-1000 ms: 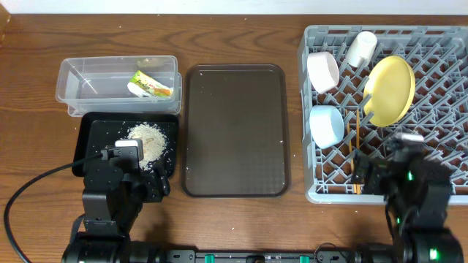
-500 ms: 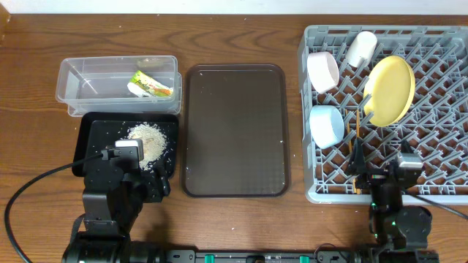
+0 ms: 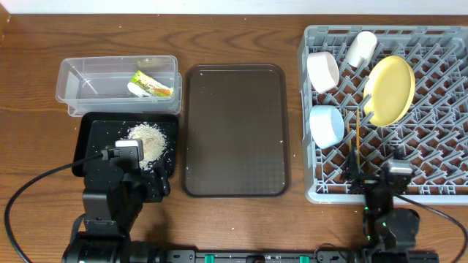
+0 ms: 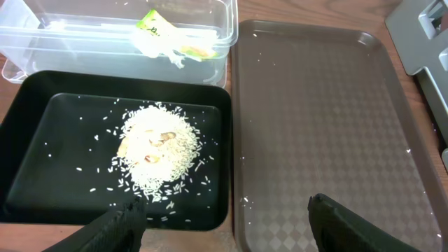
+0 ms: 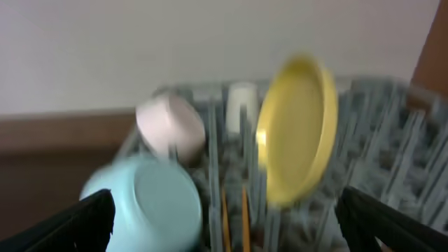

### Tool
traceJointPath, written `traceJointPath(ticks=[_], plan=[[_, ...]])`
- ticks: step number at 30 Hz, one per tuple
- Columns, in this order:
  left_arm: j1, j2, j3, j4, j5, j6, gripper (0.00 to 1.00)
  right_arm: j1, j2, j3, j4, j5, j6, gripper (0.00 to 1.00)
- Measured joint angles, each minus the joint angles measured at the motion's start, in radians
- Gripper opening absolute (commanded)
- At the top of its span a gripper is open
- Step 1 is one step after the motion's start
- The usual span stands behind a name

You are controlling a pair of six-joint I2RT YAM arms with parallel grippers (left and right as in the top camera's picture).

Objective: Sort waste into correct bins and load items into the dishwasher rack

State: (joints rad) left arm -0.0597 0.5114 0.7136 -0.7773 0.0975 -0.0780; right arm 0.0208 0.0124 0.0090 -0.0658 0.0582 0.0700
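Observation:
The yellow-green wrapper (image 3: 151, 84) lies in the clear tub (image 3: 73, 73). The rice scraps (image 3: 146, 139) lie in the black tray (image 3: 91, 124). The grey rack (image 3: 439, 146) holds the white bowl (image 3: 322, 71), white cup (image 3: 361, 48), yellow plate (image 3: 390, 90), blue bowl (image 3: 326, 126) and chopsticks (image 3: 354, 155). My left gripper (image 4: 224, 217) is open and empty over the near edges of the black tray (image 4: 28, 91) and brown tray. My right gripper (image 5: 231, 224) is open and empty at the rack's front edge, facing the blue bowl (image 5: 143, 206) and plate (image 5: 297, 126). That view is blurred.
The large brown serving tray (image 3: 234, 131) lies between the bins and the rack, with a few rice grains on it. A black cable (image 3: 29, 190) runs from the left arm across the front left of the table. The rack reaches the right edge of the view.
My right arm has turned and dipped slightly, staying at the rack's front edge. The chopsticks stay in the rack. The left arm has not moved.

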Motion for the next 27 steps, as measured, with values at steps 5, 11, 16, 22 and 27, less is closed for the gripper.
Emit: traceJointPath(ticks=[5, 11, 16, 22, 27], plan=[[0.0, 0.0, 0.0, 0.0, 0.0, 0.0, 0.77, 0.0, 0.0, -0.002, -0.001, -0.015, 0.0, 0.99], [0.0, 0.0, 0.0, 0.0, 0.0, 0.0, 0.77, 0.0, 0.0, -0.002, -0.001, -0.018, 0.0, 0.99], [0.0, 0.0, 0.0, 0.0, 0.0, 0.0, 0.77, 0.0, 0.0, -0.002, -0.001, -0.018, 0.0, 0.99], [0.0, 0.0, 0.0, 0.0, 0.0, 0.0, 0.77, 0.0, 0.0, -0.002, -0.001, -0.018, 0.0, 0.99], [0.0, 0.0, 0.0, 0.0, 0.0, 0.0, 0.77, 0.0, 0.0, -0.002, -0.001, -0.018, 0.0, 0.99]])
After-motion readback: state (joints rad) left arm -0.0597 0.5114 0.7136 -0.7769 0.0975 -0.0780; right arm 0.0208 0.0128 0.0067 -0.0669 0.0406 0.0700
